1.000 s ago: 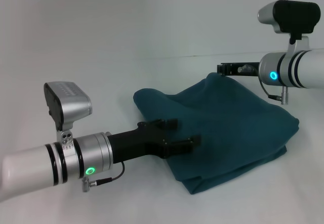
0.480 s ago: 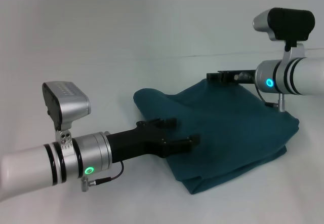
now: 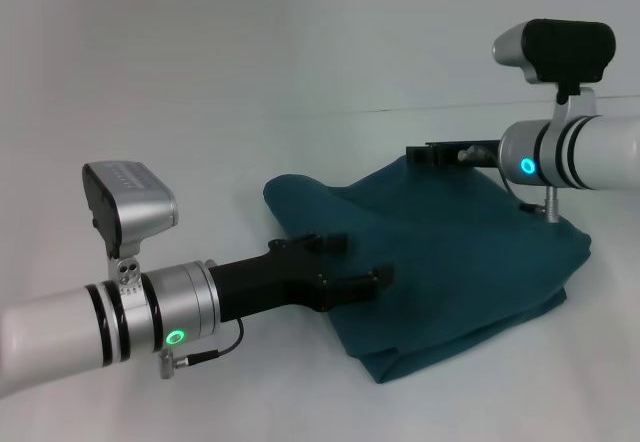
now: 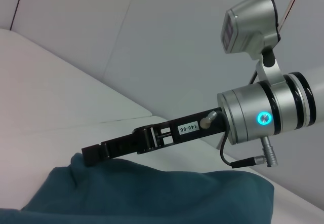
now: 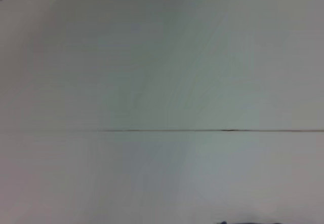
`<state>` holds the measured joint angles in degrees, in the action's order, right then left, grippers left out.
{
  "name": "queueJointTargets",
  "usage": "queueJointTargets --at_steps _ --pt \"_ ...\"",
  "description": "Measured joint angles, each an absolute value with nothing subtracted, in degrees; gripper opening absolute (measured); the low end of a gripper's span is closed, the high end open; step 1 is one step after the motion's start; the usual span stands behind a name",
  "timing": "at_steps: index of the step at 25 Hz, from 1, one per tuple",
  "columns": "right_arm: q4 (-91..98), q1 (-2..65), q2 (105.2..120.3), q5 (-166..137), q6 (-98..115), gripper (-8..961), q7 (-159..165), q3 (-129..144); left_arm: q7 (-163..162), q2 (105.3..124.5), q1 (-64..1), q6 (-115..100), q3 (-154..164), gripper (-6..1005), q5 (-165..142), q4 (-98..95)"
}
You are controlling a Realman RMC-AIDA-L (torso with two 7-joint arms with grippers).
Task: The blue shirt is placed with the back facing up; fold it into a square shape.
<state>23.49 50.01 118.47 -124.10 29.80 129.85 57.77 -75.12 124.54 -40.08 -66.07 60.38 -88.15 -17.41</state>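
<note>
the blue shirt (image 3: pixel 440 262), already folded to a rough square, lies in the middle of the white table (image 3: pixel 200 92). the left gripper (image 3: pixel 355 262) spreads empty fingers over its near-left edge; the right gripper (image 3: pixel 425 152), grip unclear, hovers above the far edge, likely checking the fold.

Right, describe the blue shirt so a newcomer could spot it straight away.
On the white table, look at the middle, between the two robot arms. The blue shirt lies there as a rumpled, partly folded heap, with the left hand at its near-left edge and the right hand just over its far edge. It is the only dark teal fabric there; everything else is white, silver or black.
</note>
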Motion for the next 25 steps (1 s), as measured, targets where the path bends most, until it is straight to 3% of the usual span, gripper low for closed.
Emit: queueJointTargets --at_steps 2,7,13,25 --pt "23.5 50.1 118.53 -124.1 30.0 649 129.0 57.8 -75.1 124.54 -40.1 -66.0 60.4 904 -88.1 -17.4" --pt "23.6 50.2 118.63 -124.0 30.2 424 128.7 57.8 -75.1 124.54 -40.1 -66.0 60.4 904 -88.1 -17.4" --pt "23.6 50.3 118.63 -123.9 30.2 224 128.7 57.8 -75.1 124.54 -40.1 -66.0 60.4 904 -88.1 -17.4" --pt "25.7 49.7 118.82 -123.8 30.2 0 128.8 57.5 -75.2 124.45 -40.1 -66.1 60.3 903 -88.1 -17.4"
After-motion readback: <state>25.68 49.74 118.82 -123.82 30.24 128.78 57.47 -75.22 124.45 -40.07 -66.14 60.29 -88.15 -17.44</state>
